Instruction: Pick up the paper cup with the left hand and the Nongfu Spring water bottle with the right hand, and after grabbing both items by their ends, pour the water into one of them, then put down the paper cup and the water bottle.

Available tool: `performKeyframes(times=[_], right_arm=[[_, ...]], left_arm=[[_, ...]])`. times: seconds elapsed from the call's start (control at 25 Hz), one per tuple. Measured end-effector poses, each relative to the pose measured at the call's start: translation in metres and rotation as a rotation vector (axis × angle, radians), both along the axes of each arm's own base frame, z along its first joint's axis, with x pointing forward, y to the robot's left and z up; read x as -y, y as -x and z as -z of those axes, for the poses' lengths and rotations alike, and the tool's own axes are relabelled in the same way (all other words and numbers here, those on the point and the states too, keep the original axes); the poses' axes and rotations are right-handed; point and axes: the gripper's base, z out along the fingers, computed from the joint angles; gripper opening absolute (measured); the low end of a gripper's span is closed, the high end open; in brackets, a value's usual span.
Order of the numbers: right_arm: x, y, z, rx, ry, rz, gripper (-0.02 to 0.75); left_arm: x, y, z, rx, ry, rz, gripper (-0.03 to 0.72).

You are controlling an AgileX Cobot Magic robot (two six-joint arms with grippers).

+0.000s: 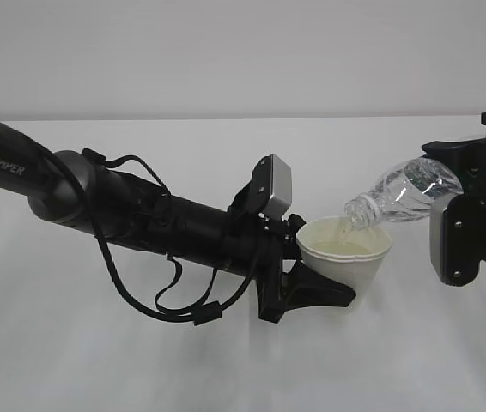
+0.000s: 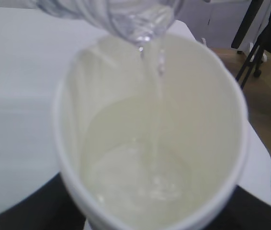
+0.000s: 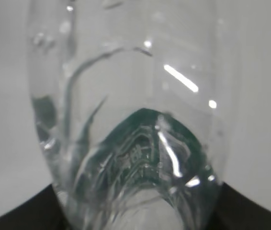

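While the arm marked PIPER (image 1: 9, 168) reaches in, left pincer (image 1: 325, 287) grasps the paper cup (image 1: 346, 254); right pincer (image 1: 449, 184) grasps the tilted bottle (image 1: 402, 196), its label unreadable.

Paper cup (image 1: 346, 251) at centre above the table (image 1: 226, 360), held by the left hand (image 1: 316, 287) from its left, Nongfu Spring water bottle (image 1: 402, 196) tilted to its right in the right hand (image 1: 470, 215), neck over the rim, water (image 2: 140, 177) in the cup

I see white table (image 1: 226, 360) filling frame; pale wall (image 1: 226, 51) at 12 o'clock. Black stand legs (image 2: 262, 43), wooden floor (image 2: 269, 120) at 2 o'clock.
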Motion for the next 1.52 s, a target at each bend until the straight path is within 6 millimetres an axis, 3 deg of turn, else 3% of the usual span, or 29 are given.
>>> performKeyframes(times=[1.52], right_arm=[[0.0,-0.0003,-0.0003,0.002,0.001,0.0,0.376]], left_arm=[[0.0,0.0,0.0,0.0,0.0,0.0,0.426]])
